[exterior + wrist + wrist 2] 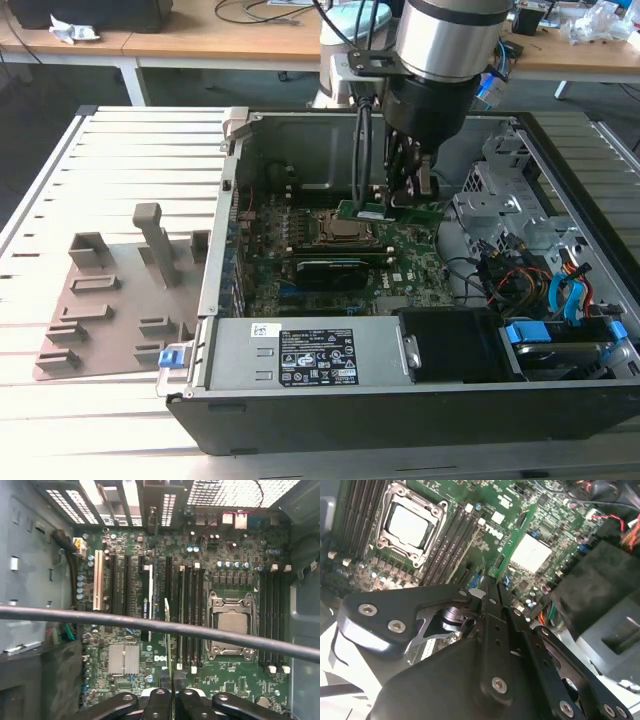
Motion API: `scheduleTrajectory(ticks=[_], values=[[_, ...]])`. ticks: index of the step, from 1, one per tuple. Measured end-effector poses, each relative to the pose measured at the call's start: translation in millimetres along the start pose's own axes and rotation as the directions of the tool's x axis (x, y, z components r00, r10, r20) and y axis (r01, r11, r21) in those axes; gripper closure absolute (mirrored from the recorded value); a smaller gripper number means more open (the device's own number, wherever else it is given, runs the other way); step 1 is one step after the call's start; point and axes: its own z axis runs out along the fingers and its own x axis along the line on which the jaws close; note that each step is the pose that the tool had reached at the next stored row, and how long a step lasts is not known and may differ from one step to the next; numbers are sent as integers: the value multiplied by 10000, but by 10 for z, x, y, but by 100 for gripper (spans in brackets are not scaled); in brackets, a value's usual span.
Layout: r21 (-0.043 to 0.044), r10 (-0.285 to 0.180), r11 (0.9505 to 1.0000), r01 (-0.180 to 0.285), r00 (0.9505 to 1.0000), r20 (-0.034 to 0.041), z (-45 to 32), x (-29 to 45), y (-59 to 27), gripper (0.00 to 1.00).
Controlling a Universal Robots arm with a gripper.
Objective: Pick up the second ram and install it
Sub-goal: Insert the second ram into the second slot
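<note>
One arm reaches into the open computer case [300, 410] in the exterior view. Its gripper [398, 203] is clamped on the second ram [365, 210], a slim green stick held level just above the motherboard [410, 262], close by the CPU socket [343, 229]. The grey holder tray [110, 310] lies well apart, outside the case on the exterior view's left. The pick looks done, and I judge seating the stick to be the step in hand.

In the second wrist view the gripper [492, 587] has its fingers pinched almost together on the second ram [512, 540]. The stick shows edge-on and runs away from the fingers past a square heatsink [530, 552]. The memory slots [451, 542] lie between the stick and the CPU socket [407, 525]. It looks roughly parallel with them but off to one side. It should therefore be squared over a free slot before any pressing.

In the first wrist view the second ram [167, 630] is a thin line running out from the gripper [172, 696]. It lies just beside the bank of memory slots [189, 615] next to the CPU socket [232, 625]. A dark cable [100, 620] crosses in front.

Doing this well, in my judgement, means:
- keeping the stick's edge true to the slot's length
- keeping its notch on the matching side
- pushing straight down with even force

A tilt would likely jam one corner. I cannot tell whether the slot's end latches are open.
</note>
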Motion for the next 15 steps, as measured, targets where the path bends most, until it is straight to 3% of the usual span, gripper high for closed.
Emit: scheduleTrajectory(ticks=[1, 2, 3, 5, 10, 12, 15], values=[[1, -4, 10000, 3, 10000, 54, 13, -18, 5, 87], [5, -12, 10000, 12, 9998, 201, 34, -33, 26, 87], [4, -12, 10000, 12, 9998, 219, 102, -33, 60, 87], [6, -16, 10000, 16, 9995, 315, 165, -36, 144, 87], [7, -16, 10000, 16, 9994, 357, 298, -43, 209, 87], [8, -18, 10000, 18, 9992, 410, 350, -91, 218, 87], [10, 162, 9999, -162, 9990, 418, 475, -142, 275, 87]])
